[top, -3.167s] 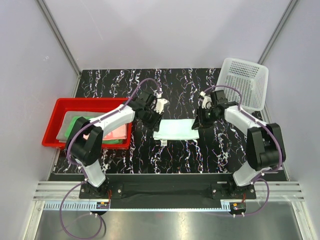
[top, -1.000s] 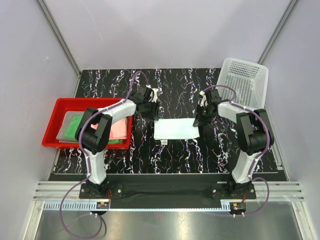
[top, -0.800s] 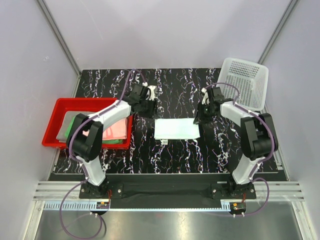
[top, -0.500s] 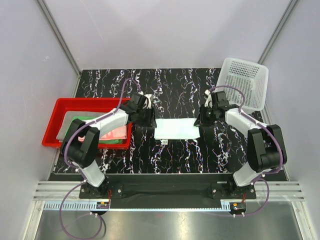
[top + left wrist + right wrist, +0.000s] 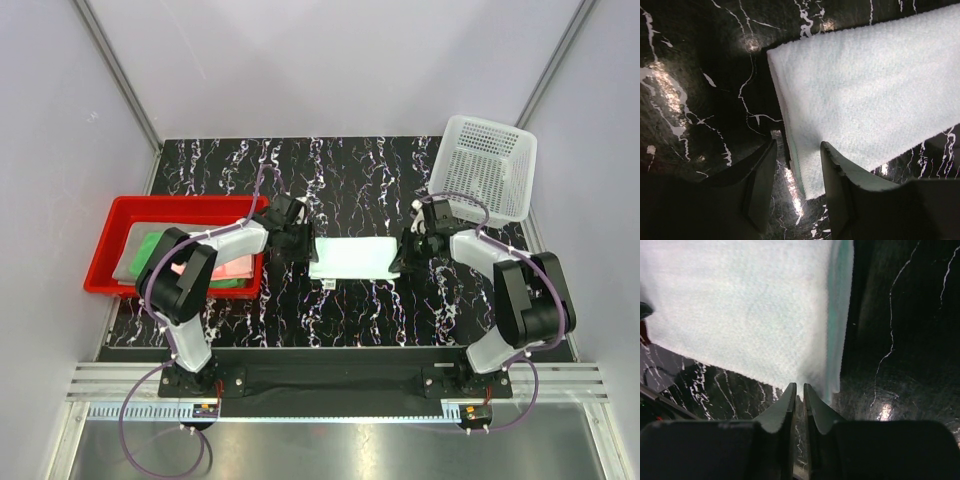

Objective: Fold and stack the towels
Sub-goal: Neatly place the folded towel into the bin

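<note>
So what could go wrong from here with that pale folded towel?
The left end effector straddles only the edge of the pale mint towel, so it might pinch one layer and undo the fold. The right end effector, nearly closed, sits near a corner; a lift could slip or sag. The red tray is close; its rim could snag the cloth.

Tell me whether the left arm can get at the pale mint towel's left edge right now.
Probably yes: the left pincer stands open astride that edge of the pale mint towel, with nothing between them.
</note>
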Tool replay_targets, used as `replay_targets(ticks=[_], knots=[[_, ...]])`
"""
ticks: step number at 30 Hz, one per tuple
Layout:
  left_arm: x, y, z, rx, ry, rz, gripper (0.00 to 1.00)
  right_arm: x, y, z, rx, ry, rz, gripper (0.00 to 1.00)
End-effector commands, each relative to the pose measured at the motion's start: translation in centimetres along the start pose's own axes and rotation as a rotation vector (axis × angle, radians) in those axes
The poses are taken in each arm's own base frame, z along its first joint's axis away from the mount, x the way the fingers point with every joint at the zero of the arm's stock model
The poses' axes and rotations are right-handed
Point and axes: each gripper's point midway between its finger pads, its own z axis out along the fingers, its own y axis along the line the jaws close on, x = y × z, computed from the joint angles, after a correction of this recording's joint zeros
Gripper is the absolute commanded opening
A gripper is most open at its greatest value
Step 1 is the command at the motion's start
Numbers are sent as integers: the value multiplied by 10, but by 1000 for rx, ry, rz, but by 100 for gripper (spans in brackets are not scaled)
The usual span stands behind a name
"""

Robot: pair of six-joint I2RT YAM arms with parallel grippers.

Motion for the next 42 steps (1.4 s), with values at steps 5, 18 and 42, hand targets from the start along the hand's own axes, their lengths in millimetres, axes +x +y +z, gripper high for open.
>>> replay_targets(ticks=[5,18,42], knots=[[-23,-1,4,-39,-82,-41,45,-45,50,-49,-133,-198,-102,19],[-2,1,20,-34,10,-97,42,-57,54,-49,-144,-236,-160,18],[-8,1,-34,-137,12,-6,0,-55,66,-62,-203,-268,-214,20]])
